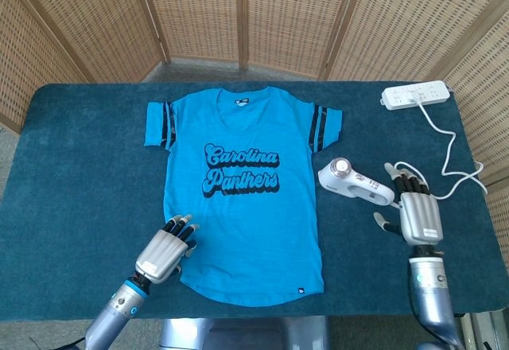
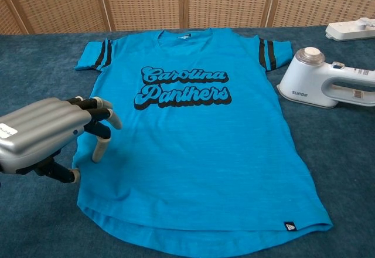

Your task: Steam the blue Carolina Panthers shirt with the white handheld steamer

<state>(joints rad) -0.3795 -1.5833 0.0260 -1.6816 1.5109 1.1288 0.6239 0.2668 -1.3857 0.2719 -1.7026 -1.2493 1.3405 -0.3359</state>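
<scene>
Left hand (image 2: 44,135) beside shirt (image 2: 199,146) reading "Carolina Panthers"; steamer (image 2: 322,85) marked "SUPOR".

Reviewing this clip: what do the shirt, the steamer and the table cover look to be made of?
Shirt: soft knit fabric, probably a cotton blend; faint heathered streaks, matte, lying limp and flat.
Steamer: glossy white moulded plastic, judging by its smooth rounded shell and highlights; its round cap looks metallic, but that is unsure.
Table cover: dark blue short-pile cloth, like carpet or towelling; mottled, fuzzy texture.

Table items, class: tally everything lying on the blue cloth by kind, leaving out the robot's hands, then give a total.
Shirt: 1
Handheld steamer: 1
Power strip: 1
Total: 3
</scene>
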